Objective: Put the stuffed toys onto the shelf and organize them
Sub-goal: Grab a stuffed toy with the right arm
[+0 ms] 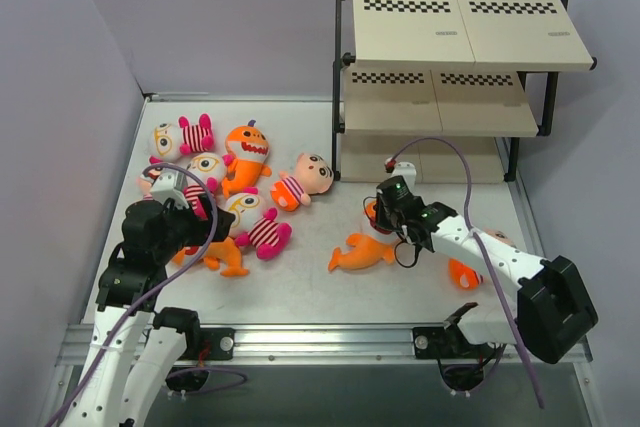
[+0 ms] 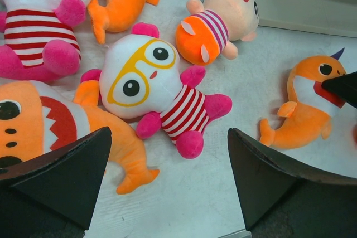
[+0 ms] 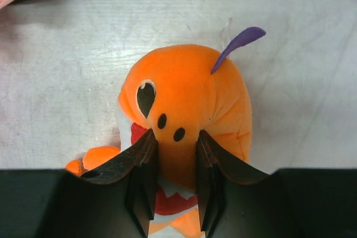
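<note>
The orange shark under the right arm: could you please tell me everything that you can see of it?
The orange shark is a soft plush toy with a rounded head, a black eye ringed in white, two black nostril dots, a purple tab on top, a red mouth with white teeth and a white front. It lies on the pale table, in front of the shelf. The fingers of the right gripper pinch its snout from both sides.

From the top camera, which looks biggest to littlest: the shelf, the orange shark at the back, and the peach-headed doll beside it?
1. The shelf, biggest by far.
2. The orange shark and the peach-headed doll look about the same size, so I won't rank them.
</note>
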### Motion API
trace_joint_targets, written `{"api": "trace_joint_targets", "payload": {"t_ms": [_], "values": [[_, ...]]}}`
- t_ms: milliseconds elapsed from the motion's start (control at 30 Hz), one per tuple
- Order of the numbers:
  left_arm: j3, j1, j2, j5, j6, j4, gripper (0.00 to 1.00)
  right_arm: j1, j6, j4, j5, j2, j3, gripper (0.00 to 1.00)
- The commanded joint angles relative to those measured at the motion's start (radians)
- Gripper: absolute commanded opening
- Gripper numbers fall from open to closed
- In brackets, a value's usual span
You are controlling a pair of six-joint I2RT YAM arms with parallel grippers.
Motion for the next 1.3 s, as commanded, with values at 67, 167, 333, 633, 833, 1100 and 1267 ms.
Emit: {"api": "trace_joint_targets", "payload": {"t_ms": [67, 167, 333, 633, 833, 1100, 1267], "values": [[0.0, 0.011, 0.002, 0.03, 0.017, 0.062, 0.94, 0.004, -0.262, 0.061, -0.032, 0.044, 0.087, 0.29], [0.002, 0.013, -0.001, 0.03, 0.017, 0.062, 0.94, 0.005, -0.278, 0.059, -0.021, 0.073, 0.118, 0.46], [0.002, 0.013, -0.003, 0.031, 0.017, 0.064, 0.94, 0.008, -0.259, 0.024, -0.001, 0.096, 0.149, 0.66], [0.0, 0.019, -0.009, 0.019, 0.012, 0.059, 0.94, 0.05, 0.279, 0.062, 0.071, -0.254, -0.058, 0.87], [0.0, 0.025, -0.006, 0.021, 0.011, 0.059, 0.94, 0.226, 0.575, 0.059, 0.181, -0.407, -0.2, 0.85], [0.003, 0.028, -0.004, 0.01, 0.011, 0.051, 0.94, 0.464, 0.83, -0.085, 0.413, -0.187, -0.123, 0.78], [0.0, 0.028, -0.008, 0.007, 0.011, 0.05, 0.94, 0.467, 0.903, -0.146, 0.426, -0.052, -0.069, 0.74]]}}
